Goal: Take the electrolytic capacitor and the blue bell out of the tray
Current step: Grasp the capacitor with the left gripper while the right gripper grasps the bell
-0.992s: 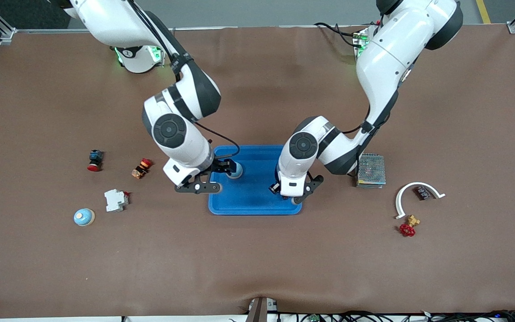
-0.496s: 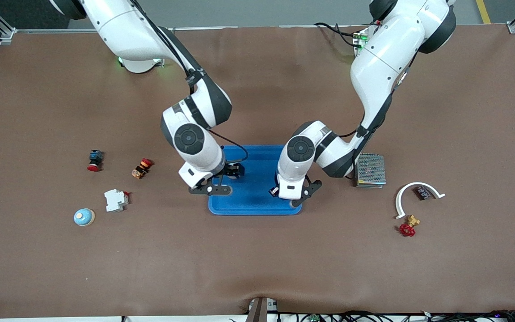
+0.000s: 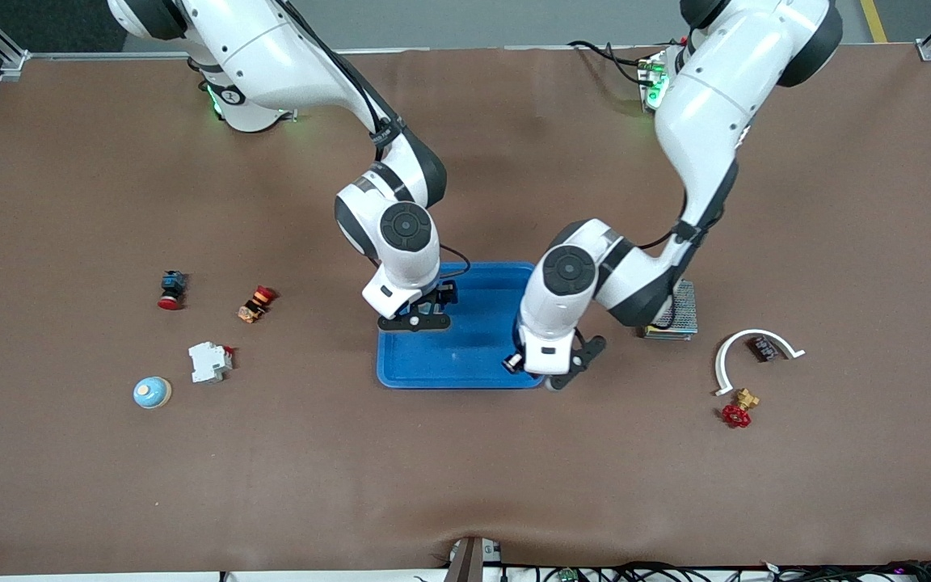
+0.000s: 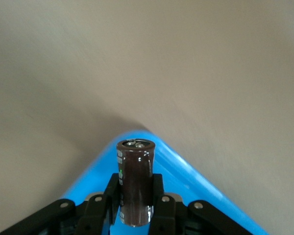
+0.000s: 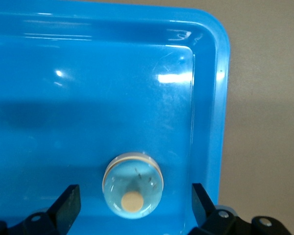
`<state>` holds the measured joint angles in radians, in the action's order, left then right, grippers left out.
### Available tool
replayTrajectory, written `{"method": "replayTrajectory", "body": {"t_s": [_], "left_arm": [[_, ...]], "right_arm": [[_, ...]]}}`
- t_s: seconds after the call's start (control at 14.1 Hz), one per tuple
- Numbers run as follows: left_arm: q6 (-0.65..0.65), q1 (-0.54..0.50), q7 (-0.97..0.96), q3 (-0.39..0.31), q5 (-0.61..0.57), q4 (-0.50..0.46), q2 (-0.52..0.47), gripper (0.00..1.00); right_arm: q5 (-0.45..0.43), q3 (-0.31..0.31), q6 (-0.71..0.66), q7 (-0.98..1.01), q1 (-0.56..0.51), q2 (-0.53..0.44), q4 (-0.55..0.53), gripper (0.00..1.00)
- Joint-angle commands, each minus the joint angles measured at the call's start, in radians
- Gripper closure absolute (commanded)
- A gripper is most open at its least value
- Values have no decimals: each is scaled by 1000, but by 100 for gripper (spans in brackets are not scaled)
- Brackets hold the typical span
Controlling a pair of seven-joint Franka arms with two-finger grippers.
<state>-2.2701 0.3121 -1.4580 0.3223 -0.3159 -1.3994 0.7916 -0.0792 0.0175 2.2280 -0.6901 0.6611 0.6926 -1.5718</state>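
Observation:
A dark brown capacitor (image 4: 135,183) stands upright between the fingers of my left gripper (image 4: 135,198), which is shut on it. That gripper (image 3: 550,370) is over the corner of the blue tray (image 3: 465,347) that lies nearest the front camera at the left arm's end. A pale blue dome bell (image 5: 133,191) with a tan button sits on the tray floor (image 5: 88,98). My right gripper (image 5: 134,198) is open above it, one finger on each side and apart from it. In the front view the right gripper (image 3: 419,311) hides that bell.
Another pale blue bell (image 3: 152,393), a white breaker (image 3: 208,361) and two red push buttons (image 3: 170,289) (image 3: 256,303) lie toward the right arm's end. A mesh-covered box (image 3: 673,307), a white curved strip (image 3: 744,347) and a red valve (image 3: 736,415) lie toward the left arm's end.
The left gripper has shut on the capacitor and shifted toward the tray's corner. The right gripper has moved from the tray's edge to over the bell, still open.

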Motion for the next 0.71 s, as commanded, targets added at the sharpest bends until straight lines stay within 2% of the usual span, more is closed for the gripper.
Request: {"method": "replayTrajectory", "body": {"t_s": [0.0,0.43,0.64], "left_arm": [[145,-59,62,7,-17,-29,-95,100],[361,-157,290,9,-12,-36,-164,100],[391,-211,381,11,-12,-78,-204,100]], "right_arm": [[-25,-7,22,-15,3,10,-7,0],[-27,-7,107,-14,3,30,-51,0],[-27,-7,124,-15,6,48,-53,0]]}}
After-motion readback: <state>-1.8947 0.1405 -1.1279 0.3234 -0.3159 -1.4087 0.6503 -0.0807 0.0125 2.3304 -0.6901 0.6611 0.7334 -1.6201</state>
